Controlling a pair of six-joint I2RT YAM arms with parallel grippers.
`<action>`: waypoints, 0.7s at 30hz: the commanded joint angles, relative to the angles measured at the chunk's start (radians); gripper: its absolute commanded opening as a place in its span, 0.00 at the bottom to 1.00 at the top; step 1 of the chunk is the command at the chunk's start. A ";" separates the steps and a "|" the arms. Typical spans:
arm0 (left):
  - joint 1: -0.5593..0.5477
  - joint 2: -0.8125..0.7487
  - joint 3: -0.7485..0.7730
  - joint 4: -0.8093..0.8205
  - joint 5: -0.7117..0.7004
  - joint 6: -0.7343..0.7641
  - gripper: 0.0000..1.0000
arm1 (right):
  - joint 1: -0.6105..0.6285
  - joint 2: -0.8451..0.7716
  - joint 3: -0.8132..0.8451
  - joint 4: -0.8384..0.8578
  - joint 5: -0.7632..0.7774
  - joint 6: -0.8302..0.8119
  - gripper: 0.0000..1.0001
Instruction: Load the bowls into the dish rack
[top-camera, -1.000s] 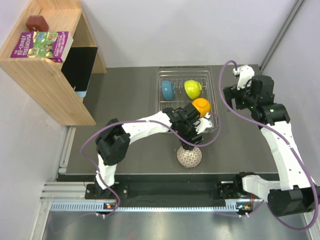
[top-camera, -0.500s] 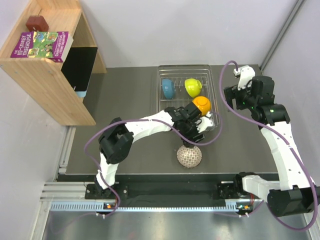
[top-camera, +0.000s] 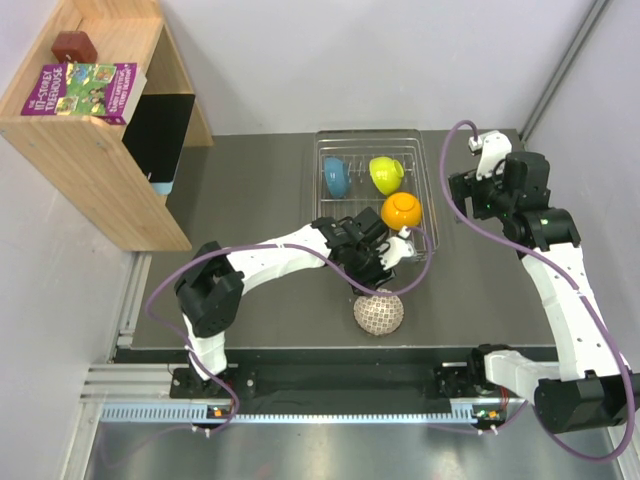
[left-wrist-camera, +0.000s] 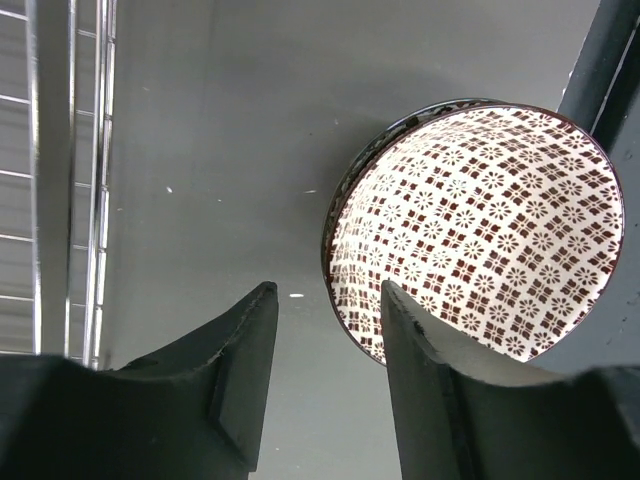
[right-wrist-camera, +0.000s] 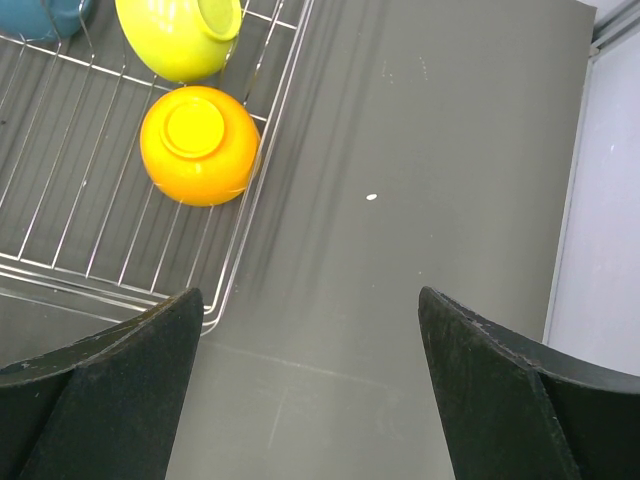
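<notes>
Lattice bowl beside half-open, empty left gripper

Wooden shelf, dark, perhaps matted table

This seems to be a robotics lab: a left arm and right arm stand at an aluminium rail beside a dark table, between plain white walls.

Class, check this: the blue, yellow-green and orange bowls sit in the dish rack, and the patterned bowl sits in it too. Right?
Not quite. The patterned bowl lies on the table outside the dish rack, as the top external view shows. The blue bowl, yellow-green bowl and orange bowl do sit in it.
</notes>
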 joint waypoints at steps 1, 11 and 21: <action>0.001 -0.026 -0.004 0.003 0.027 0.004 0.50 | -0.016 -0.020 0.014 0.028 -0.012 0.013 0.88; -0.001 0.000 -0.002 0.000 0.031 0.006 0.47 | -0.019 -0.007 0.023 0.026 -0.018 0.016 0.87; -0.004 0.034 0.010 0.000 0.031 0.004 0.45 | -0.021 -0.012 0.023 0.023 -0.025 0.017 0.87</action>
